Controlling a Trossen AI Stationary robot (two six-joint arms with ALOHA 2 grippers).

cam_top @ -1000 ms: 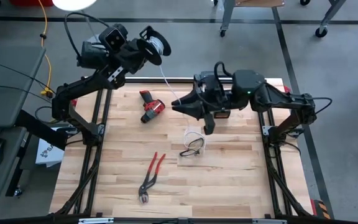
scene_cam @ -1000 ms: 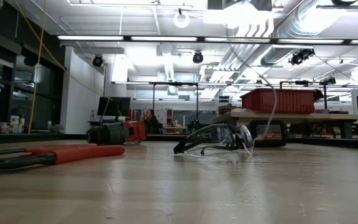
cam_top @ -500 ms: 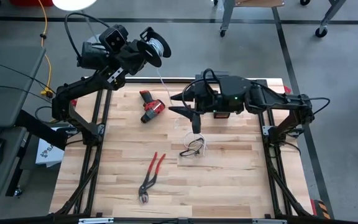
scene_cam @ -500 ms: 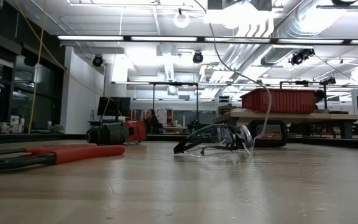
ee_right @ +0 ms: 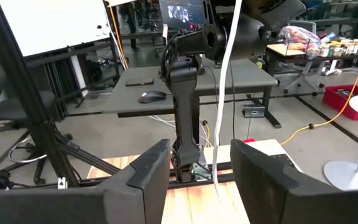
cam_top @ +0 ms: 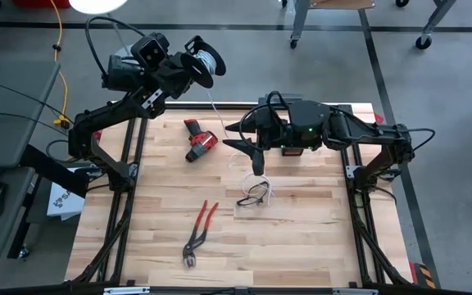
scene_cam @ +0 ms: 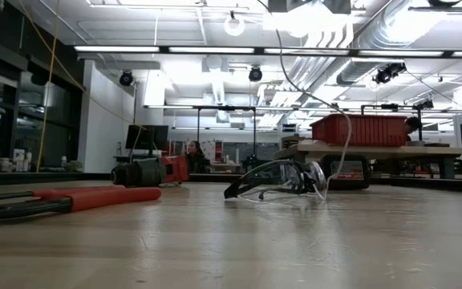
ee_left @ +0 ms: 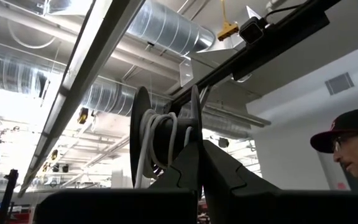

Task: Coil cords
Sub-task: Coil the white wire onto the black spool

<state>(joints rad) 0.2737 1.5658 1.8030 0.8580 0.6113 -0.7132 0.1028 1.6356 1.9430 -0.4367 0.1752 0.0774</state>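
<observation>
White cord (cam_top: pixel 216 105) runs between the parted fingers of the right gripper (cam_top: pixel 255 152), which grips nothing; the strand hangs free in the gap in the right wrist view (ee_right: pixel 222 93). This gripper hovers over the table's far half, above the safety glasses (cam_top: pixel 256 193). From there the cord rises to the black spool (cam_top: pixel 203 57), clamped in the closed left gripper (cam_top: pixel 188 70) beyond the table's far left corner. A red drill (cam_top: pixel 198 140) and red-handled pliers (cam_top: pixel 198 232) lie on the wooden table (cam_top: pixel 301 238).

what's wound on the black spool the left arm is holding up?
A few turns of white cord on the black spool, clamped in the left gripper. The turns on its far side are hidden.
</observation>
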